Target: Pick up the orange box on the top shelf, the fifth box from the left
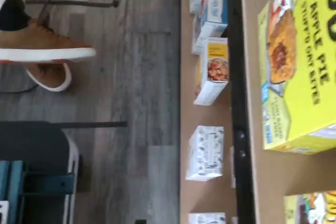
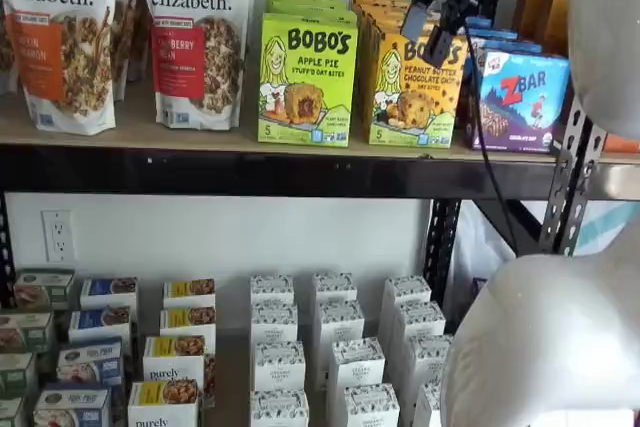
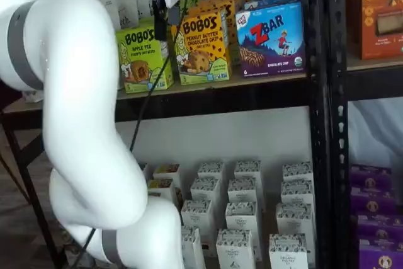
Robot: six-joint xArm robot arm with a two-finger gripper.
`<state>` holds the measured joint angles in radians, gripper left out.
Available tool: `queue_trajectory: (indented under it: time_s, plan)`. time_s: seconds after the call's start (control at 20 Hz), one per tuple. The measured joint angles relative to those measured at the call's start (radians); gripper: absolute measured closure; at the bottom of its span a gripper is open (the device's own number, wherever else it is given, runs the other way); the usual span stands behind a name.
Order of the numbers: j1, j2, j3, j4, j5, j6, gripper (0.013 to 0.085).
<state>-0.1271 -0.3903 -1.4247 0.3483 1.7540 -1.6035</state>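
1. Right now, left to right along the top shelf [image 2: 200, 142]: granola bags [image 2: 190, 32] toward the left end, green Apple Pie carton [image 2: 305, 77], then the orange box [image 2: 410, 87], then blue ZBar box [image 2: 520, 97] toward the right end. All stand upright at the front edge.
2. Orange box sits tight between green and blue cartons, with more orange cartons behind it.
3. Gripper [image 2: 432, 27] hangs in front of the orange box's upper part in one shelf view, and in front of the gap between the green and orange boxes in the other; a gap shows between the black fingers, so jaws apart, nothing held.
4. Risk: neighbours nearly touch the target, so a finger could likely land on the green or blue carton and shove it back or tip it.
5. Risk: the cable [image 2: 480, 97] hangs across the box fronts and might snag.
6. Risk: pushing in too far could knock the box into the row behind.
7. Surface: tan wood-look board, black front rail, black steel rack.
8. Room: white wall, small white cartons [image 2: 335, 347] on the lower level; grey plank floor [image 1: 131, 77] and a tan shoe [image 1: 42, 43] in the wrist view.
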Motion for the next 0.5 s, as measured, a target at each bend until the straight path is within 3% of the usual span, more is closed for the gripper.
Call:
queue_trajectory:
  time_s: [0.25, 0.5]
  plan:
    - [-0.006, 0.004, -0.01, 0.008, -0.071, -0.003, 0.013]
    - [0.001, 0.028, -0.031, -0.028, -0.128, -0.008, 0.013]
